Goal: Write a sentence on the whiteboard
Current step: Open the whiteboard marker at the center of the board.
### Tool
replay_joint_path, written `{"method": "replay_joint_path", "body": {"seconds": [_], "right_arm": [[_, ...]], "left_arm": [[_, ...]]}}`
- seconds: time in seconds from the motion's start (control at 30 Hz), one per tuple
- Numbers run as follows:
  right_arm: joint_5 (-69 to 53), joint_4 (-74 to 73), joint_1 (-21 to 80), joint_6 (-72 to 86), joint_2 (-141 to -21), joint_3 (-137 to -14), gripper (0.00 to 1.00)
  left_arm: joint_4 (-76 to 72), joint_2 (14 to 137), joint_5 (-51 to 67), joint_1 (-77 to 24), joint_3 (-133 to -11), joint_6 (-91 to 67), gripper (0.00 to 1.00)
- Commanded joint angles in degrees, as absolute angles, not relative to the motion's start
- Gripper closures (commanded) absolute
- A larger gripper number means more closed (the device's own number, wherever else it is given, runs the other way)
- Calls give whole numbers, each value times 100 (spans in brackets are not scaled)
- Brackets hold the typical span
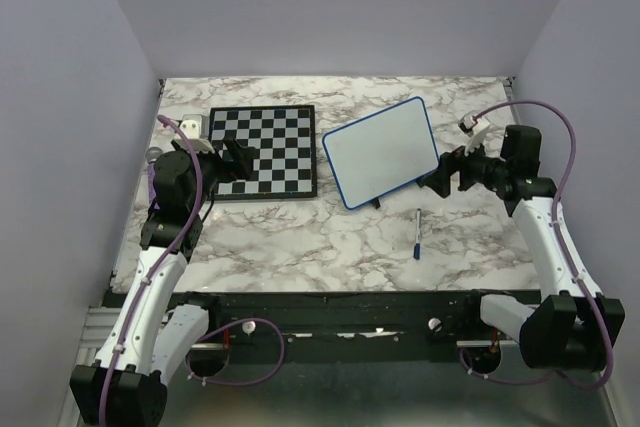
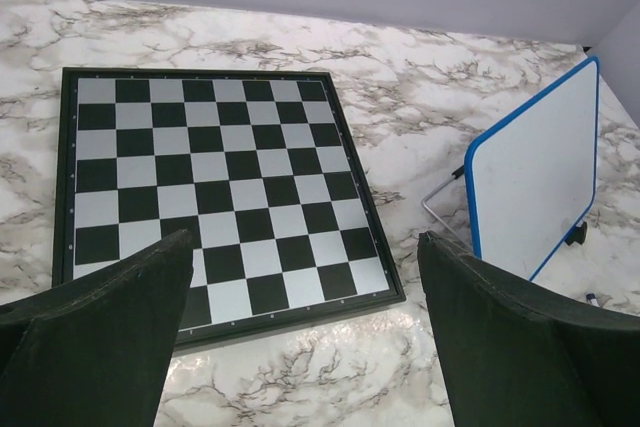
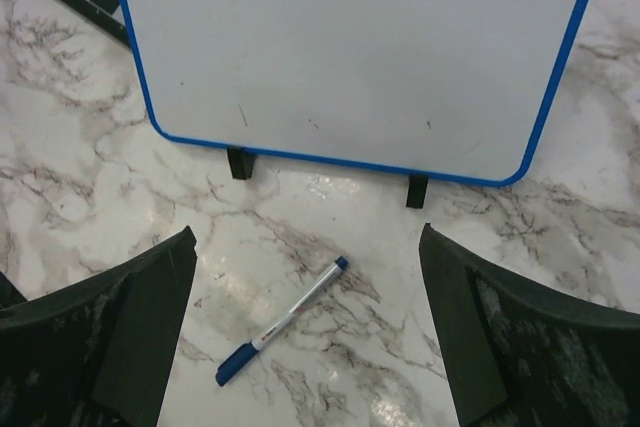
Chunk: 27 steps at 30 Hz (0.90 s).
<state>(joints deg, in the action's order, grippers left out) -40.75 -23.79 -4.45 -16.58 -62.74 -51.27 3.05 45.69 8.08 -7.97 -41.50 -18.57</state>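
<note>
Where the marble-patterned counter [image 1: 300,237] spreads flat, a square checkered chessboard [image 1: 265,150] lies left of the whiteboard [image 1: 383,152], which stands tilted on small black feet. The left gripper [image 2: 305,247] hovers wide over the chessboard, and the right gripper [image 3: 305,237] gapes beside the whiteboard. A slim blue-capped pen [image 3: 283,320] lies before the whiteboard.

A small rectangular whiteboard [image 1: 380,152] with a blue, round-cornered frame stood on the marble counter [image 1: 300,237], right of centre. It leaned back on two small black feet [image 3: 240,163] and a thin wire stand [image 2: 440,209] behind it, turned at an angle to the counter's edges. Its white face showed only a few faint dark specks.
</note>
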Motion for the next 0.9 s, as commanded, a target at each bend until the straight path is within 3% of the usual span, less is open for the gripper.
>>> {"method": "replay_joint_path", "body": {"seconds": [0.0,0.33,0.5,0.63,0.73,0.83,0.87], "right_arm": [[-4203,-3094,-439,-2276,-6407,-5203,0],[-3314,-3428,-439,-2593,-7400,-5335,0],[-3059,-3305,-439,-3102,-7909,-6079,0],[-3444,-3961,-448,-3664,-8742,-7266,0],[-4243,-4692,-448,-4068,-8938,-7445,6],[-5210,-5507,-413,-5742,-8790,-6963,8],[-5308,-6372,-335,-7314,-8693,-6865,8]], "left_arm": [[176,4597,1151,-809,-4245,-1969,1],[141,4825,1705,-809,-4307,-2092,1],[88,5062,2284,-809,-4342,-2162,1],[44,5203,2724,-809,-4368,-2136,1],[26,5282,2996,-809,-4368,-2136,1],[-140,5370,3268,-817,-4368,-2249,1],[-175,5379,3339,-817,-4368,-2285,1]]}}
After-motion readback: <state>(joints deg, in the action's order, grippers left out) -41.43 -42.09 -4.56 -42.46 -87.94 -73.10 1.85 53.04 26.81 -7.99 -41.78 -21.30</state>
